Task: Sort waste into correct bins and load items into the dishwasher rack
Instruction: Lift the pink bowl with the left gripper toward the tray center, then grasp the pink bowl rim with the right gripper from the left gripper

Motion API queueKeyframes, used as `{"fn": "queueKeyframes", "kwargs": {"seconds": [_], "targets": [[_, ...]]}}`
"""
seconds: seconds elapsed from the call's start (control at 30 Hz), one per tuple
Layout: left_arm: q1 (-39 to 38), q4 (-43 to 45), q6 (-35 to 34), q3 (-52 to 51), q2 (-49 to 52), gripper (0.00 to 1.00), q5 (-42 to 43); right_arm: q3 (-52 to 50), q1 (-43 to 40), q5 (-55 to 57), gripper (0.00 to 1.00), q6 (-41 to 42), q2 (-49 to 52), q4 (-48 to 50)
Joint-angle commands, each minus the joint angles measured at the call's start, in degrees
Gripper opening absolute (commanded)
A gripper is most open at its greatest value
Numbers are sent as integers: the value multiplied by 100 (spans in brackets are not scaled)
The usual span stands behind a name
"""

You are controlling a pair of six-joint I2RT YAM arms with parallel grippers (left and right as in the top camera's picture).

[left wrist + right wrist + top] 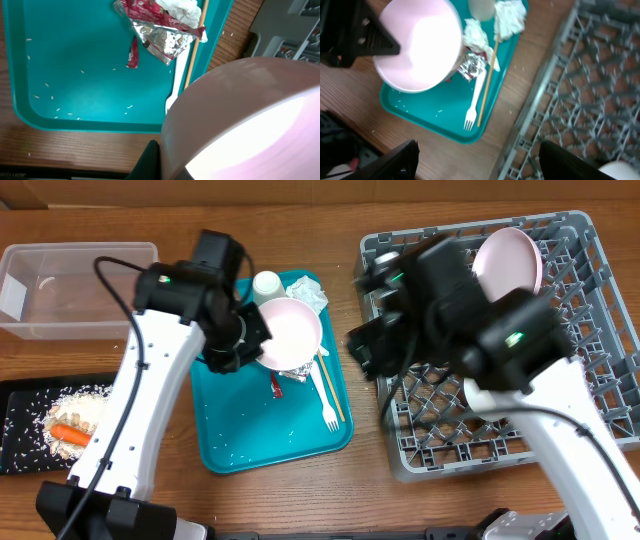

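Observation:
My left gripper (pixel 258 343) is shut on the rim of a small pink bowl (pixel 292 330) and holds it over the teal tray; the bowl fills the left wrist view (pixel 240 120) beside one dark finger (pixel 159 157). On the tray lie the foil wrapper (pixel 291 370), a white fork (pixel 325 402), a chopstick (pixel 336 388), a napkin (pixel 307 292) and the white cup (pixel 266 285). My right gripper (pixel 485 165) is open and empty above the table between the tray and the grey rack (pixel 420 450). A pink plate (pixel 510 260) stands in the rack.
The clear tub (pixel 75 285) sits at the far left. The black tray (pixel 20 450) in front of it holds rice and the orange carrot (pixel 70 433). Rice grains dot the teal tray (pixel 240 430). The rack's left edge (pixel 540 115) is close to my right gripper.

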Motion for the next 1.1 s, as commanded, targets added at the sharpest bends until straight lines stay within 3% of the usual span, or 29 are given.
{"fn": "queueKeyframes", "kwargs": {"seconds": [0.0, 0.17, 0.47, 0.73, 0.93, 0.97, 1.0, 1.07], "targets": [[321, -149, 592, 98, -2, 4, 597, 107, 758, 1054, 80, -116, 199, 219], [431, -487, 852, 98, -2, 4, 579, 107, 1294, 1331, 80, 146, 625, 396], [413, -898, 896, 98, -4, 4, 619, 107, 1082, 1344, 78, 1552, 1445, 614], [413, -896, 935, 98, -4, 4, 507, 114, 774, 1316, 54, 2111, 1550, 697], [413, -863, 935, 98, -4, 12, 490, 114, 544, 750, 16, 2109, 1550, 684], [413, -850, 935, 98, -4, 13, 492, 114, 522, 647, 15, 2111, 1550, 688], [413, -831, 935, 98, -4, 21, 492, 114, 516, 564, 15, 2111, 1550, 688], [415, -800, 935, 98, -4, 28, 492, 114, 514, 459, 14, 2114, 1550, 688]]}}
